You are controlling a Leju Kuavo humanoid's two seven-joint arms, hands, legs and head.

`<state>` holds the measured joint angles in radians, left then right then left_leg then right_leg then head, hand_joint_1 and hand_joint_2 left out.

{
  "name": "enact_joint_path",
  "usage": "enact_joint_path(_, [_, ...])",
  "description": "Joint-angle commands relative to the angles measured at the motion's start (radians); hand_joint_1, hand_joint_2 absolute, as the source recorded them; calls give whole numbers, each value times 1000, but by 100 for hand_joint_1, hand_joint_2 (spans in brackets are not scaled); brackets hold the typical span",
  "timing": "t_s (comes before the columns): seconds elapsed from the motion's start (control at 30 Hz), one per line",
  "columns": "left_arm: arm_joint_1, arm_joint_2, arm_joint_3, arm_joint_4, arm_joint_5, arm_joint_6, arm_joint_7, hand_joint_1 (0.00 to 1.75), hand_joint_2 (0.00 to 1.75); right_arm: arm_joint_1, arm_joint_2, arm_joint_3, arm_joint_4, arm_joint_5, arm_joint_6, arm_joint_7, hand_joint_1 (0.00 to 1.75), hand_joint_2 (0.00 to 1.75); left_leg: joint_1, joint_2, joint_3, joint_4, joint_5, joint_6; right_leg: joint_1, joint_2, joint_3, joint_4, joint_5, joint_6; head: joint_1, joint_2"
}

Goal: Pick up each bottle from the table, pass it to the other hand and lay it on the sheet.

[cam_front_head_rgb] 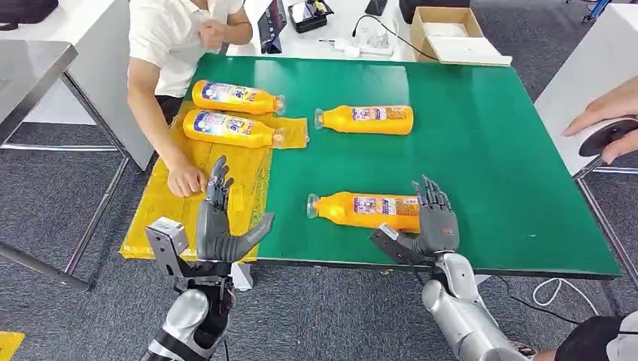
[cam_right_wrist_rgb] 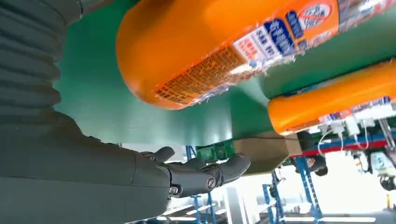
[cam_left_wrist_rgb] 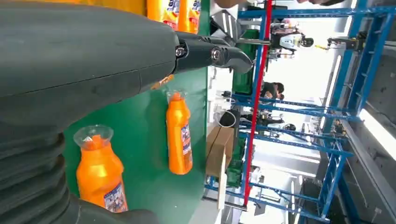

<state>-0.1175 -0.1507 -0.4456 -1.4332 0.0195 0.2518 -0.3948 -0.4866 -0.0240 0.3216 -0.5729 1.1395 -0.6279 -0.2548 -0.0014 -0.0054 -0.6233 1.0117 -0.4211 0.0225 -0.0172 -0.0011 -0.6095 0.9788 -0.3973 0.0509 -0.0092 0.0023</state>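
On the sheet (cam_front_head_rgb: 188,197), a person's hand (cam_front_head_rgb: 185,179), cardboard box (cam_front_head_rgb: 447,34) beyond.

Bottle labels (cam_right_wrist_rgb: 285,39): print illegible.

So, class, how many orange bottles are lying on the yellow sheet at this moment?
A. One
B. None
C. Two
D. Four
C: two bottles lie on the yellow sheet, while the other two rest on the bare green table.
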Motion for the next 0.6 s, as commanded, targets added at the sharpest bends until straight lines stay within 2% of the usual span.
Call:
enact_joint_path(0.03, [-56, 8, -38, 82, 7, -15, 11, 0, 175, -106, -10, 63, 146, 15, 28, 16, 0, 175, 1, 0, 7, 0, -3, -2, 1, 0, 7, 0, -3, -3, 0, 0])
enact_joint_path(0.07, [-57, 8, -39, 84, 9, -18, 14, 0, 175, -109, -7, 59, 150, 9, 36, 17, 0, 175, 0, 1, 4, 0, -2, -1, 0, 0, 3, 0, -1, -2, 0, 0])
enact_joint_path(0.23, [-60, 5, -42, 98, 43, -47, 42, 0, 175, -115, 1, 48, 189, -12, 114, 31, 0, 175, 1, 0, 8, 0, -3, -2, 1, 0, 8, 0, -3, -3, 0, 0])
enact_joint_path(0.3, [-61, 9, -44, 100, 52, -57, 51, 0, 175, -119, 2, 44, 215, -20, 171, 51, 0, 175, 0, 0, 3, -1, -1, -1, 0, 0, 3, 0, -1, -1, 0, 0])
enact_joint_path(0.43, [-63, 13, -46, 107, 66, -76, 68, 0, 175, -123, 0, 45, 229, -21, 225, 67, 0, 175, 1, 0, 5, -1, -2, -2, 1, 0, 5, 0, -2, -2, 0, 0])
enact_joint_path(0.6, [-71, 20, -53, 116, 84, -118, 90, 0, 175, -127, -14, 39, 257, -35, 369, 112, 0, 175, 1, -1, 6, -1, -1, -2, 1, -2, 7, -2, -2, -2, 0, 0])
